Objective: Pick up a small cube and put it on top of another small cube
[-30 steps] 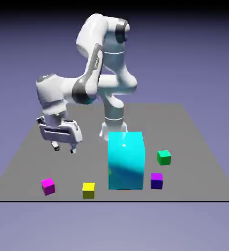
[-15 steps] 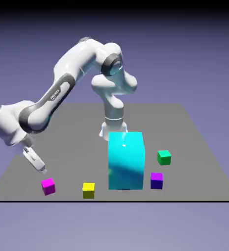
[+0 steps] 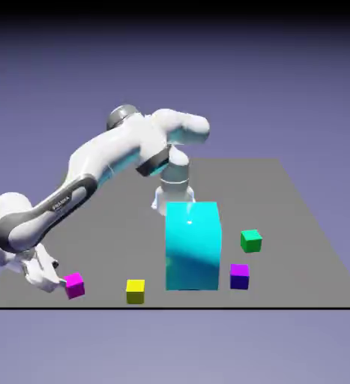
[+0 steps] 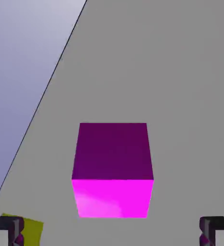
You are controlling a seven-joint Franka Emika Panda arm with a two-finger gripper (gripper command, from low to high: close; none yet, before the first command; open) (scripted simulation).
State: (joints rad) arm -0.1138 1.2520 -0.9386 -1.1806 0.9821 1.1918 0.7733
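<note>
The small bright magenta-pink cube [image 4: 112, 170] sits on the grey worktop [image 3: 282, 195] near its front corner at the exterior view's left, just beside the end effector [image 3: 49, 280], whose fingers stand wide apart and empty, one on either side of it in the hand view. That straddling suits a grasp. The small green cube [image 3: 251, 241] waits well apart, beyond the big cyan block [image 3: 193, 245].
</note>
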